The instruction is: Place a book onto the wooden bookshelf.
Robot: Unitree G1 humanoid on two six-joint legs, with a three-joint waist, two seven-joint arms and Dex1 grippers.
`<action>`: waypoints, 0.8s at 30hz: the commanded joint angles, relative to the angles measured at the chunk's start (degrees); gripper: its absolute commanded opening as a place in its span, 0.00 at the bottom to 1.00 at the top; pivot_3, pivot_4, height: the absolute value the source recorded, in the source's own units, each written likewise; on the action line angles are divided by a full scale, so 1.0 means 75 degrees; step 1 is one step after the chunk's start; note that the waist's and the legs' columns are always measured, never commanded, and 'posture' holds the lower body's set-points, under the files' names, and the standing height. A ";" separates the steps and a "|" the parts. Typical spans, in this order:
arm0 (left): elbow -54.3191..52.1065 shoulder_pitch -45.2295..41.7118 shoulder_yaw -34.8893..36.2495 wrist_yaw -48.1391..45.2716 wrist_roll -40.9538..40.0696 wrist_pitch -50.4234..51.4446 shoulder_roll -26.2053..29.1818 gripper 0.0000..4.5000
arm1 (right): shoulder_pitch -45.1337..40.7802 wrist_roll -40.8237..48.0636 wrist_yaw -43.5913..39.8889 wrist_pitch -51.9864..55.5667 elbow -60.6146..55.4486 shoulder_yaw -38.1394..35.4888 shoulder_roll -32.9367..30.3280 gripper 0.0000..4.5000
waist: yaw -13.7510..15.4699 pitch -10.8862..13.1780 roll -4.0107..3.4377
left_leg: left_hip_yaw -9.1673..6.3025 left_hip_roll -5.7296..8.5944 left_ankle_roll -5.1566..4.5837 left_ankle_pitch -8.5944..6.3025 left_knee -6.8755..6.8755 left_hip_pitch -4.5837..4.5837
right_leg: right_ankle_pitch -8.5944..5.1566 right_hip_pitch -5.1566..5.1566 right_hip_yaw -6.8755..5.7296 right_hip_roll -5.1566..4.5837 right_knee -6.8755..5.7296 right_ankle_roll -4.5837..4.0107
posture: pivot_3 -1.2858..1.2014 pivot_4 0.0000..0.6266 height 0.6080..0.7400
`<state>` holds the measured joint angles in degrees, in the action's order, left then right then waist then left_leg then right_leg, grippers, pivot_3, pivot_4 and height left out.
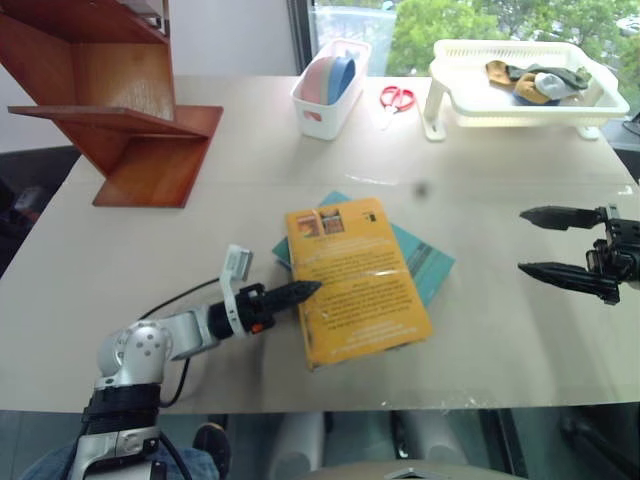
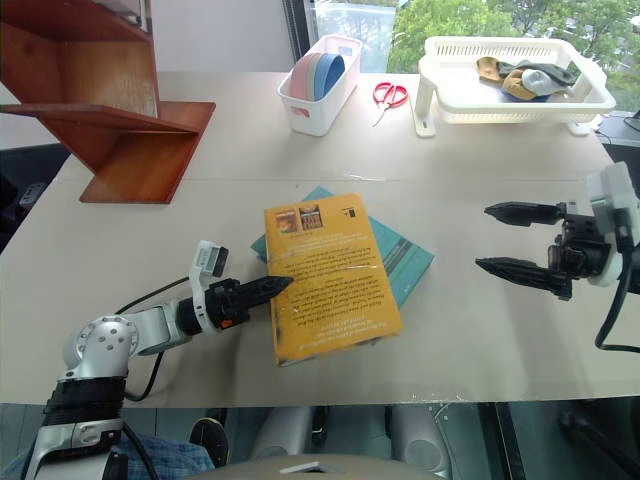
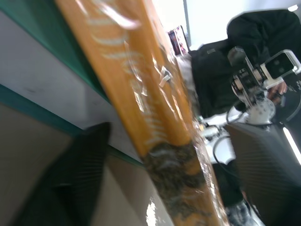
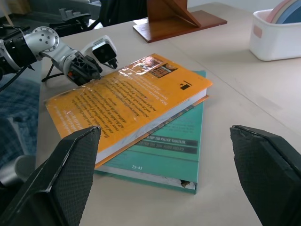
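**My left tool at the book's edge, right tool wide beside it**

The book (image 1: 355, 282) lies flat on the tabletop (image 1: 500, 340), its yellow-orange cover up and its small pictures along the far edge. It rests on top of a thinner teal book (image 1: 425, 262), which sticks out from under it on my right. My left tool (image 1: 296, 292) lies low and level over the tabletop, pointing right, with its black fingertips at the near-left edge of the book (in my left wrist view one finger (image 3: 70, 179) sits just below the cover's edge). Whether its fingers have any hold on the book I cannot tell. My right tool (image 1: 532, 241) hangs above the tabletop to the right of both books, well apart from them, its two fingers spread wide with nothing between them.

The wooden bookshelf (image 1: 110, 100) stands at the far-left corner of the tabletop, well apart from the book. Farther back sit a white bin (image 1: 325, 105) of coloured plates, red scissors (image 1: 397, 97) and a white basket (image 1: 460, 85).
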<state>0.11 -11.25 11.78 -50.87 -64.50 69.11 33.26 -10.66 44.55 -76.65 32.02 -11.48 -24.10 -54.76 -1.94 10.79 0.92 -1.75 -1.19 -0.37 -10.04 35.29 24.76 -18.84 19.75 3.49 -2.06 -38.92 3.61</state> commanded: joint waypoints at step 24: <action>-0.2333 -0.2266 0.1771 0.0322 -0.0151 -0.1735 0.2573 0.04 | -0.1784 0.1239 -0.0476 0.0138 0.1384 -0.0091 0.0219 1.00 | 0.0106 0.0018 0.0014 | 0.0001 0.0000 0.0002 0.0002 0.0003 0.0006 | 0.0001 0.0003 0.0001 0.0009 0.0008 0.0000 | 0.52 0.24 1.00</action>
<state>-17.17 -25.12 24.23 -45.74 -71.14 61.91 49.03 -21.61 51.13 -79.60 31.95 -2.19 -24.02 -53.33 -1.15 10.93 1.02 -1.72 -1.18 -0.35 -10.03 35.32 24.78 -18.84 19.76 3.52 -1.99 -38.89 3.61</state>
